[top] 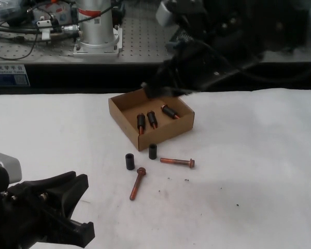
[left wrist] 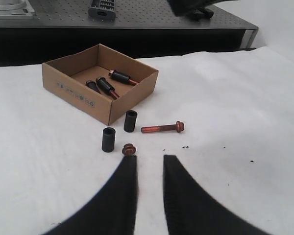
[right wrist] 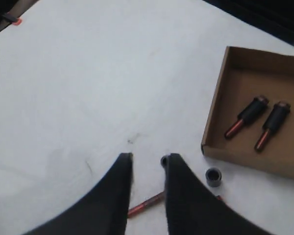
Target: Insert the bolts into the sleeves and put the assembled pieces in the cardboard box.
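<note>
Bolt (left wrist: pixel 129 149) lies on the white bench (left wrist: pixel 245 98) just before the cardboard box (left wrist: pixel 78 93), head away and shank running back toward the nearer left gripper (left wrist: pixel 149 159), narrowly parted and empty; the right gripper (right wrist: pixel 148 156), likewise slightly apart and empty, hangs up by the box

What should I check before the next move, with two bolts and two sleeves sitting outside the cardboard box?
Left gripper open, empty: ok.
Right gripper open, empty: ok.
Near sleeve and far sleeve upright outside the cardboard box: ok.
Near bolt and far bolt lying free on the white cloth: ok.
Near bolt centred under left gripper: not ok, head off to one side.
Box room beside three assembled pieces: ok.
</note>
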Controlling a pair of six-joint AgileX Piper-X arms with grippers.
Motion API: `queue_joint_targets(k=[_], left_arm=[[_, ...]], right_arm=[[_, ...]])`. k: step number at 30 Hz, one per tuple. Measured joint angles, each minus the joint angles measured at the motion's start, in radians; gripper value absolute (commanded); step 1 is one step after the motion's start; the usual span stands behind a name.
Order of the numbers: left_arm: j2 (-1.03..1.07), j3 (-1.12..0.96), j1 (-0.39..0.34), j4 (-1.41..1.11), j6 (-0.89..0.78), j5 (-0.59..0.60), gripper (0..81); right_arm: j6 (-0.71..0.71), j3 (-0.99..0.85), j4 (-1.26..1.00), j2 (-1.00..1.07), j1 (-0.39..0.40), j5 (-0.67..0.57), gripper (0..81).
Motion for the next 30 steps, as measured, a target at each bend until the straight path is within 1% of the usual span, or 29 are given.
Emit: queue_joint_targets(k=[1,2,5,9,12,14,15,17,18,19,20,21,23,26,28,30], left_arm=[[0.0,0.0,0.0,0.003,0.0,0.0,15.1],[0.0,0.0,0.0,0.005,0.0,0.0,15.1],[0.0,0.0,0.0,0.007,0.0,0.0,15.1],[0.0,0.0,0.0,0.007,0.0,0.0,15.1],[0.0,0.0,0.0,0.003,0.0,0.056,15.1],[0.0,0.0,0.0,-0.015,0.0,0.119,15.1],[0.0,0.0,0.0,-0.021,0.0,0.131,15.1],[0.0,0.0,0.0,-0.034,0.0,0.131,15.1],[0.0,0.0,0.0,-0.034,0.0,0.107,15.1],[0.0,0.0,0.0,-0.043,0.0,0.103,15.1],[0.0,0.0,0.0,-0.059,0.002,0.083,15.1],[0.0,0.0,0.0,-0.07,0.001,0.027,15.4],[0.015,-0.007,0.0,-0.089,0.028,-0.015,19.2],[0.073,-0.044,0.0,-0.105,0.046,-0.027,32.3],[0.146,-0.084,0.0,-0.112,0.051,-0.027,43.1],[0.227,-0.123,0.0,-0.115,0.052,-0.027,48.5]], right_arm=[[0.0,0.093,-0.048,-0.086,0.01,0.0,3.2],[0.009,0.144,-0.079,-0.135,0.017,0.0,0.8],[0.036,0.28,-0.168,-0.28,0.04,-0.005,4.6],[0.097,0.451,-0.267,-0.455,0.057,-0.018,5.5],[0.15,0.549,-0.297,-0.568,0.057,-0.02,5.5],[0.166,0.606,-0.308,-0.639,0.057,-0.003,5.5],[0.173,0.639,-0.311,-0.674,0.057,0.016,5.5],[0.18,0.706,-0.317,-0.737,0.057,0.058,5.5],[0.18,0.706,-0.319,-0.743,0.057,0.058,5.5],[0.188,0.744,-0.325,-0.771,0.057,0.077,5.5],[0.199,0.777,-0.334,-0.797,0.057,0.086,5.5],[0.214,0.818,-0.35,-0.827,0.057,0.098,5.5],[0.242,0.894,-0.4,-0.878,0.06,0.108,5.5],[0.283,1.008,-0.499,-0.942,0.059,0.113,5.5],[0.303,1.067,-0.558,-0.975,0.059,0.113,5.5],[0.316,1.12,-0.608,-1.002,0.059,0.113,5.5]])
